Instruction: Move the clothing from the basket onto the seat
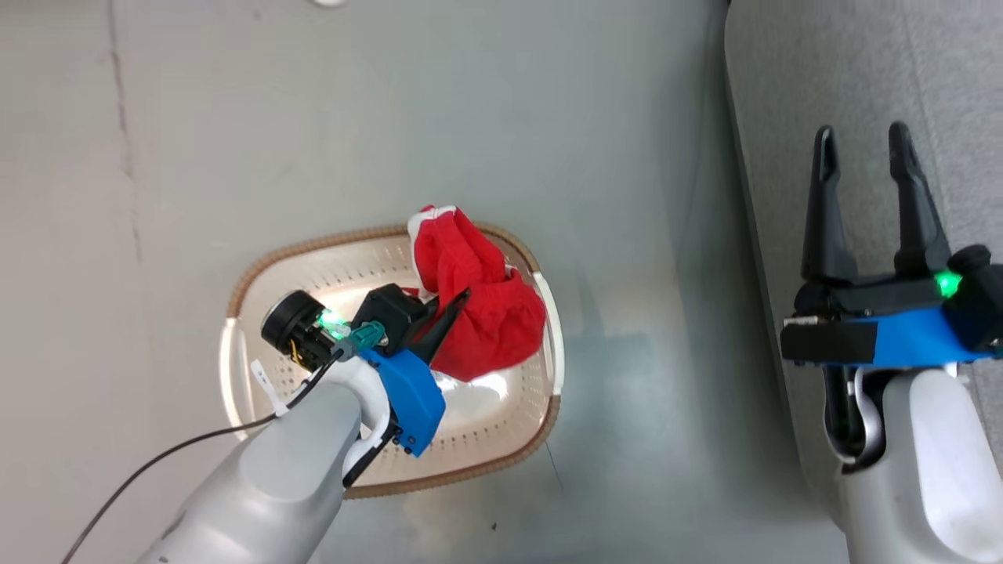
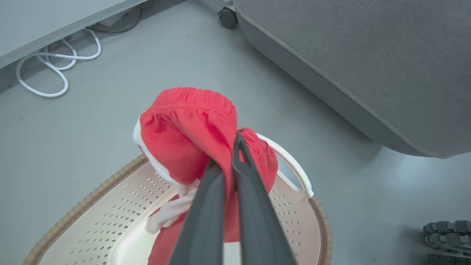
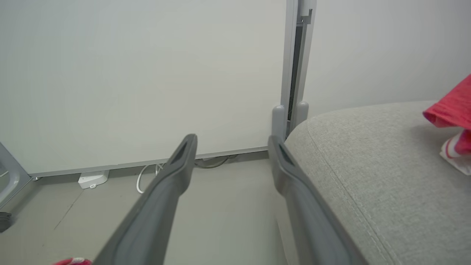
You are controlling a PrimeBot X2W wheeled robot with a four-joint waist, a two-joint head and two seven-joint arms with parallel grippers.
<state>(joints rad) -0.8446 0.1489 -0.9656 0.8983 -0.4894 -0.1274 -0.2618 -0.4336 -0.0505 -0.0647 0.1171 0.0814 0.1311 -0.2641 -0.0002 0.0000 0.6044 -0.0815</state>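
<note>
The oval cream basket (image 1: 313,244) with its brown rim stands on the grey floor. Above it hangs a red garment with white trim (image 1: 486,313), with my left gripper (image 1: 458,301) shut on its fabric. In the left wrist view the two fingers (image 2: 250,191) press together on the bunched red cloth (image 2: 184,125) above the basket (image 2: 84,202). My right gripper (image 1: 862,137) stands open and holds nothing, over the left edge of the light grey seat (image 1: 862,63). Another red garment with white stripes (image 3: 454,110) lies on the seat (image 3: 368,154), to the right of the open fingers.
A white cable (image 2: 55,70) loops on the floor by the wall. A caster (image 2: 228,17) sits under the seat's corner. A dark treaded object (image 2: 445,232) lies at the lower right. A grey post (image 3: 292,73) stands against the white wall behind the seat.
</note>
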